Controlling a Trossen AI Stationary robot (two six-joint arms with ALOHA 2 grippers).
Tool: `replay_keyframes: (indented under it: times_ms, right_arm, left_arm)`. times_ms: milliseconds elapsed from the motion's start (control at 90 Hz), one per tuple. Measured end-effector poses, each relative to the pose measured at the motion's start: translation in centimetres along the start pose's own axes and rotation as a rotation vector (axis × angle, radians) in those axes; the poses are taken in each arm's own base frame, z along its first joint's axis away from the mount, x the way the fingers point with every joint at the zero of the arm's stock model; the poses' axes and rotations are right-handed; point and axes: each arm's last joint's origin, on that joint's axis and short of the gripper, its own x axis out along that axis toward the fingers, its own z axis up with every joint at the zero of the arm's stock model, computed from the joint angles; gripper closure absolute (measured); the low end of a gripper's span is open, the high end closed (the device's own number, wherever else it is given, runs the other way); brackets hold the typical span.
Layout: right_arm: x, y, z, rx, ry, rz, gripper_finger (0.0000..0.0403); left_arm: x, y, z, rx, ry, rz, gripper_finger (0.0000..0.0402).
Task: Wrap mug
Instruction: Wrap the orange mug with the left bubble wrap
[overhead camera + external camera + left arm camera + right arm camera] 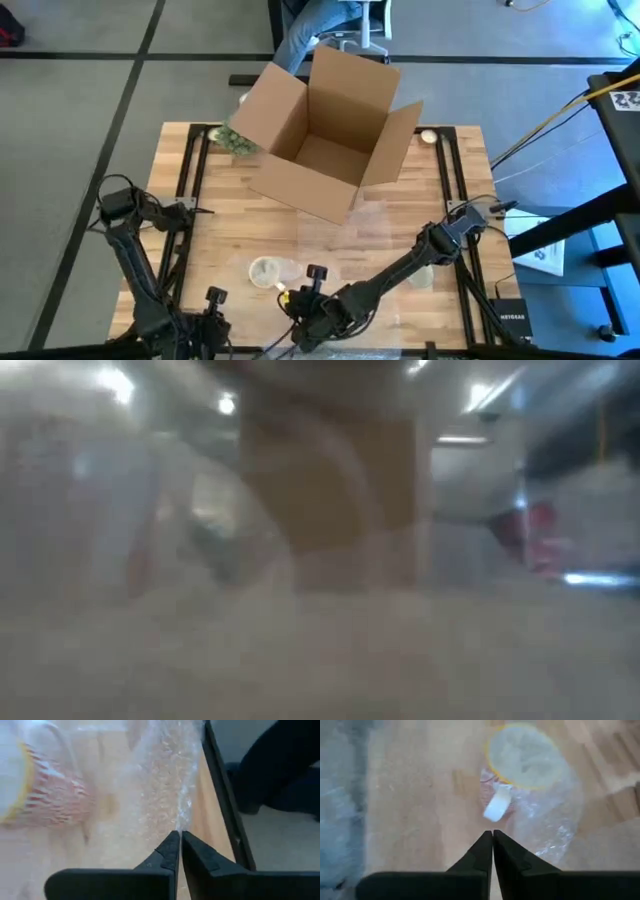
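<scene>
Both pincers pinch wrap beside the mug (522, 757).

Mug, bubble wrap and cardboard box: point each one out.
mug (522, 755): right wrist view, on its yellow-rimmed open mouth.
bubble wrap (167, 785): left wrist view, on the clear sheet ahead of the fingertips.
cardboard box (318, 158): high view, on the inside floor of the open box.

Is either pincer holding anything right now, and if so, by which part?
The left pincer is shut on the edge of the bubble wrap beside the mug. The right pincer is shut too, but whether it pinches the wrap cannot be told.
</scene>
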Motion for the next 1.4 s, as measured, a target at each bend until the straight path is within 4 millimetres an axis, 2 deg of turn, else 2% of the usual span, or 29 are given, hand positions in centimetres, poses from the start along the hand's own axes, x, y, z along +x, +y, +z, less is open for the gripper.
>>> replay_keyframes:
  times_ms: [156, 322, 522, 767, 889, 1122, 1244, 1400]
  right_arm:
    - [1.4, -1.6, 0.6, 0.017, 0.018, -0.037, 0.0402]
    - [2.1, -2.6, 1.3, -0.011, 0.028, -0.022, 0.0402]
    - [2.8, -2.7, 1.5, -0.057, 0.037, 0.024, 0.0402]
    - [3.1, -2.8, 1.7, -0.094, 0.025, 0.021, 0.0402]
    - [3.1, -2.9, 1.6, -0.103, 0.038, 0.016, 0.0402]
    - [3.1, -3.0, 1.4, -0.136, 0.049, 0.005, 0.0402]
    - [3.1, -3.0, 1.4, -0.140, 0.050, 0.005, 0.0402]
    - [3.1, -3.0, 1.4, -0.139, 0.049, 0.006, 0.0402]
  left_arm:
    - [-0.7, 1.6, 1.4, 0.009, -0.121, 0.099, 0.0402]
    - [0.0, 3.2, 2.7, 0.041, -0.145, 0.175, 0.0401]
    - [1.1, 5.4, 3.8, 0.019, -0.134, 0.286, 0.0401]
    - [1.8, 7.1, 4.6, 0.001, -0.161, 0.404, 0.0401]
    - [1.7, 7.0, 4.4, 0.013, -0.135, 0.386, 0.0401]
    - [0.2, 6.2, 3.9, -0.011, -0.112, 0.261, 0.0395]
    - [-0.4, 6.2, 3.9, -0.100, -0.072, 0.157, 0.0364]
    - [-0.4, 5.4, 3.7, -0.143, 0.015, -0.003, 0.0305]
